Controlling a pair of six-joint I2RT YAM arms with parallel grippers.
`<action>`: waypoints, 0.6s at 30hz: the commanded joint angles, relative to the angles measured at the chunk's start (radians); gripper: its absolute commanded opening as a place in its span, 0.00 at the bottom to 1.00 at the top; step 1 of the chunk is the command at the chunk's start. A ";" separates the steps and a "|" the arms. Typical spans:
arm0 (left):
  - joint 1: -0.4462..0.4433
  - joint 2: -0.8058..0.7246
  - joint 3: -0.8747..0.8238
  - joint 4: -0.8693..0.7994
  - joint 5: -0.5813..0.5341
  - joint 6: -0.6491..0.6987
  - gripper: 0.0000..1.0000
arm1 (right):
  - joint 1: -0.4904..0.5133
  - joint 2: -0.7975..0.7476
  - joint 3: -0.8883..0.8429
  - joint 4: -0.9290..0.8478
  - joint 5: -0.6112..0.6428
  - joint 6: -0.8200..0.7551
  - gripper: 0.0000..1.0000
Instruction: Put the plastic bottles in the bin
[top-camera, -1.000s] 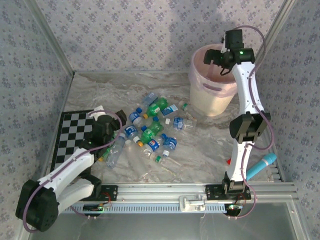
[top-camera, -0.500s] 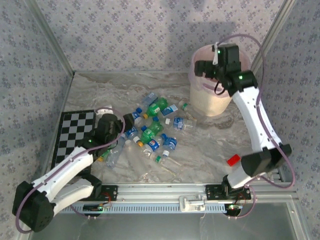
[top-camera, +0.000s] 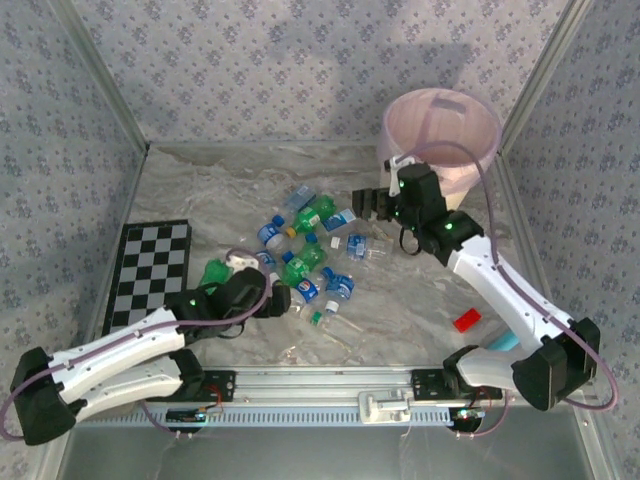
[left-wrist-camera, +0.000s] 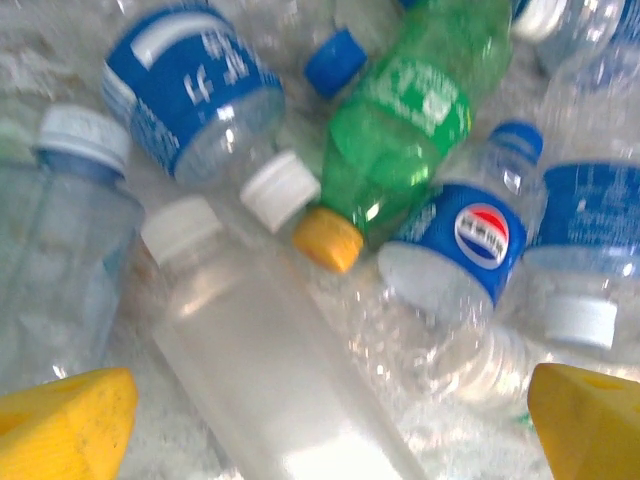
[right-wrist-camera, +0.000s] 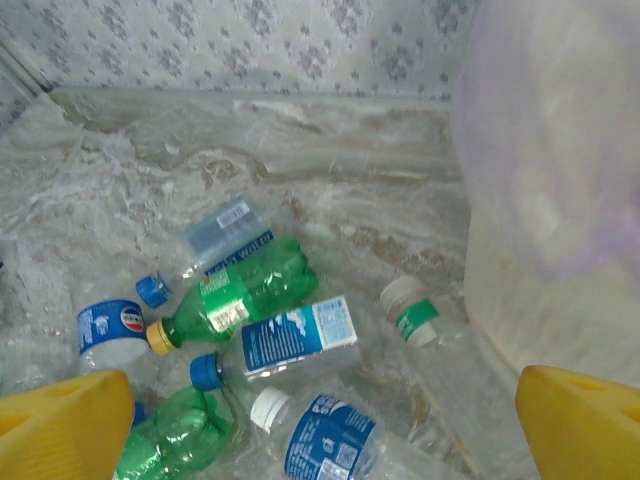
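Twelve or so plastic bottles (top-camera: 300, 266), too tangled to count surely, lie on the desk (top-camera: 420, 295) left of the bin (top-camera: 450, 110), apart from it. The right tool (right-wrist-camera: 325, 420) hangs released just left of the bin. The left tool (left-wrist-camera: 325, 420), spread wide and holding nothing, hovers farther left over the pile.

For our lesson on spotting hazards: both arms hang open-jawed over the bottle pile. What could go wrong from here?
The frosted bottle, green bottle and their neighbours lie crowded under the left jaws; closing may pinch two or squirt one away.
The green-banded bottle lies close to the bin; the right jaws might nudge the bin reaching it.
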 joint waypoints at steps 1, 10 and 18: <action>-0.062 0.024 0.017 -0.091 -0.024 -0.079 1.00 | 0.024 -0.010 -0.048 0.117 0.064 0.049 1.00; -0.109 0.165 -0.004 -0.116 -0.005 -0.178 1.00 | 0.048 0.030 -0.054 0.139 0.127 0.055 1.00; -0.110 0.324 -0.005 -0.051 0.008 -0.209 1.00 | 0.048 0.085 -0.018 0.110 0.175 0.090 1.00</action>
